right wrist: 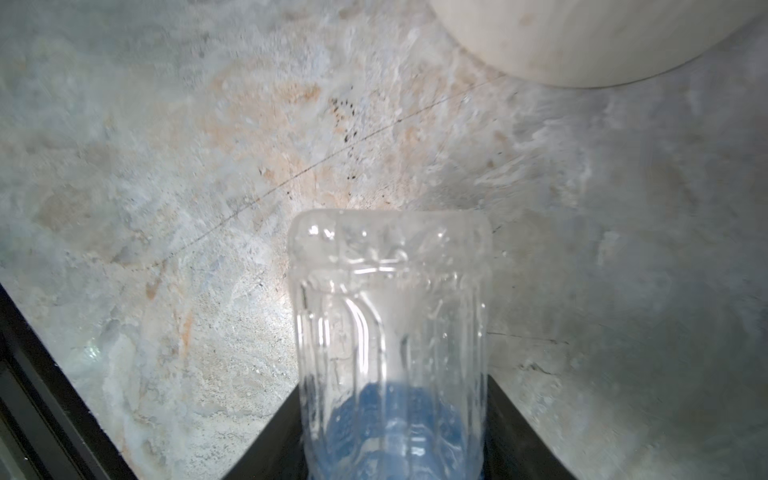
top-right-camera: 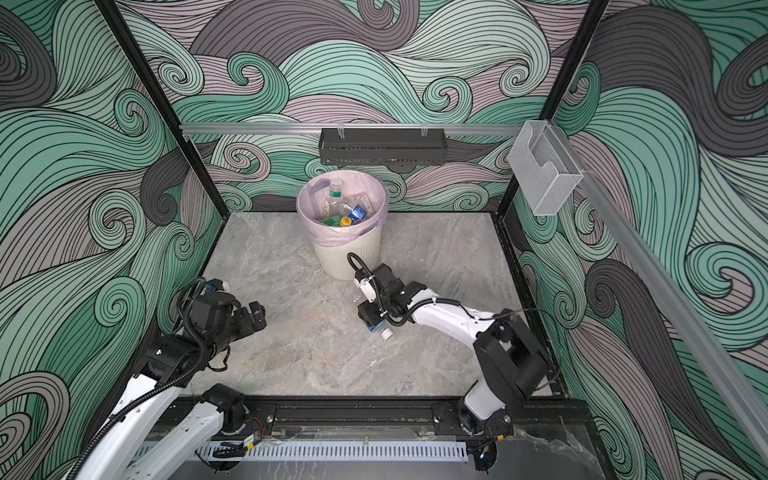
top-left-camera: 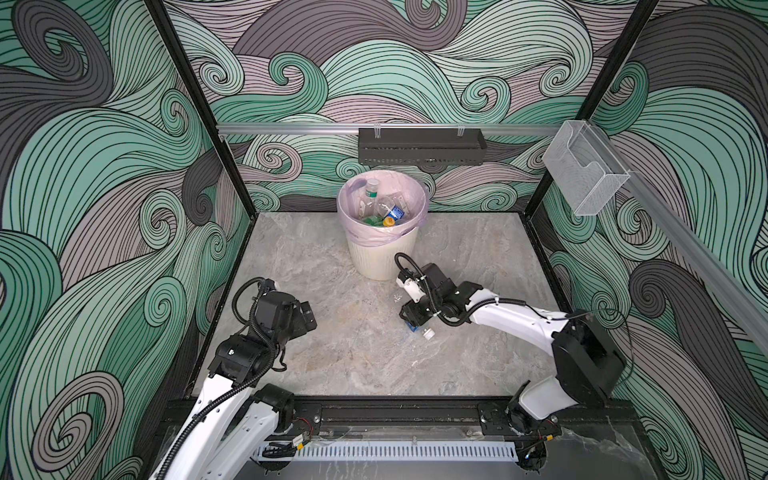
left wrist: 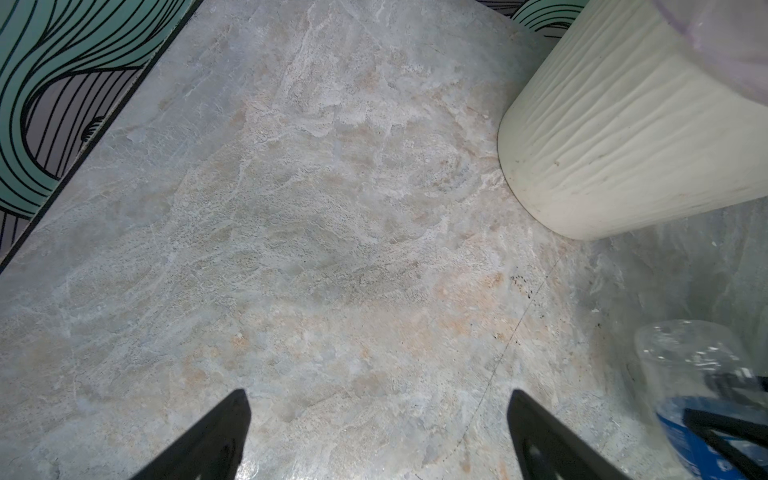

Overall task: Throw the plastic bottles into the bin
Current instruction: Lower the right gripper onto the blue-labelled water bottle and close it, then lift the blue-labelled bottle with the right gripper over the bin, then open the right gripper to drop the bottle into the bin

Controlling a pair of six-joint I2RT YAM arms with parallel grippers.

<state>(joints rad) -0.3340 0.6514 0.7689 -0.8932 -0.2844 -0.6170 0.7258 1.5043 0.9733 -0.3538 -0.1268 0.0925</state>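
In both top views the right gripper (top-left-camera: 411, 322) (top-right-camera: 372, 322) sits low over the grey stone-patterned bench (top-left-camera: 353, 353), just right of the frame's middle and just below the bin (top-left-camera: 374, 259). It is closed on a clear bottle (top-left-camera: 419, 329) that is held a little above the bench. The bottle's blue label and white cap (top-left-camera: 428, 333) poke out below the gripper.

In the right wrist view the clear bottle (right wrist: 390, 299) fills the lower middle of the frame, base pointing up the frame. The two black fingers (right wrist: 274, 436) press against its sides, and the blue label shows blurred at the bottom edge. The cream wall of the bin (right wrist: 582, 41) curves across the upper right corner.

The left gripper (top-left-camera: 305, 320) hangs at the left of the top views, well apart from the bottle. In the left wrist view the left gripper (left wrist: 378, 399) stands wide open over bare bench with nothing between its fingers. The ribbed bin (left wrist: 623, 137) is at the upper right there, and the clear bottle (left wrist: 685, 361) at the lower right edge.

The bin stands at the back centre of the bench, lined with a pink bag (top-left-camera: 353, 232). Several bottles (top-left-camera: 382, 208) already lie inside it.
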